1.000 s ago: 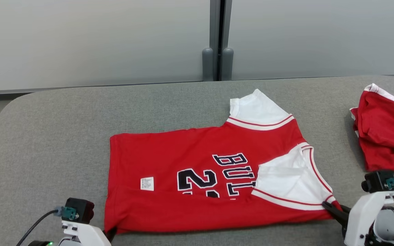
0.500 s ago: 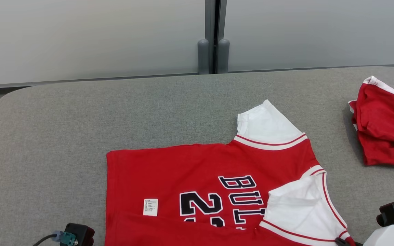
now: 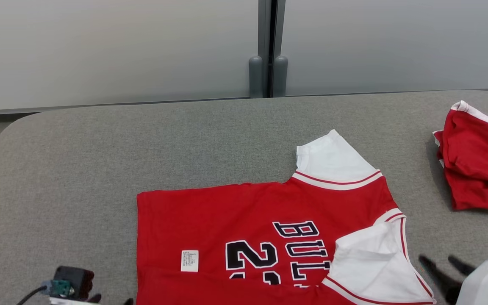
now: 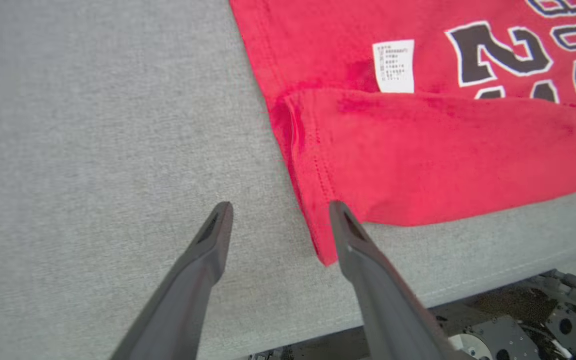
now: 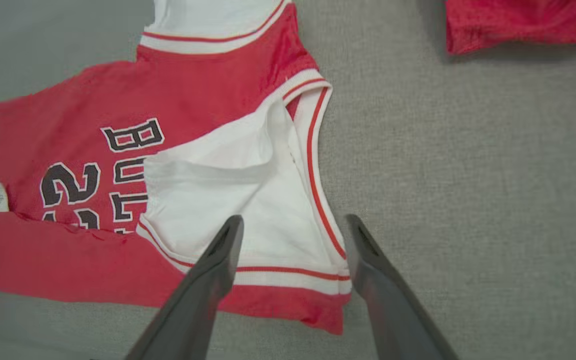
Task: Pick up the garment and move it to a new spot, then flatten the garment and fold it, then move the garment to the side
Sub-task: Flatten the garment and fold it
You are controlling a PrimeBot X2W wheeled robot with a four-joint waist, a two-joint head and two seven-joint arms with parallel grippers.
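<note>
Red jersey point(image 3: 261, 224) lies spread on the grey table point(image 3: 142, 148), close to the table's front edge and a touch right of its middle, black number and letters facing up. The long edge nearest the table's front is folded back over the body, just below a white label point(image 3: 189, 260). One white sleeve point(image 3: 333, 156) points toward the table's far edge; the other sleeve point(image 3: 371, 262) is folded in across the chest.

Left gripper point(image 4: 279, 206) hangs over the table's front edge at the jersey's hem corner, jaws spread wide, nothing held; the corner of cloth lies under one finger, and whether they touch I cannot tell. Right gripper point(image 5: 294, 218) is by the collar end, also near the table's front, jaws just as wide and empty, the folded sleeve below them.

A second red garment point(image 3: 477, 169) sits crumpled at the table's right end, well apart from the jersey. Pale wall panels point(image 3: 100, 51) stand beyond the table's far edge.
</note>
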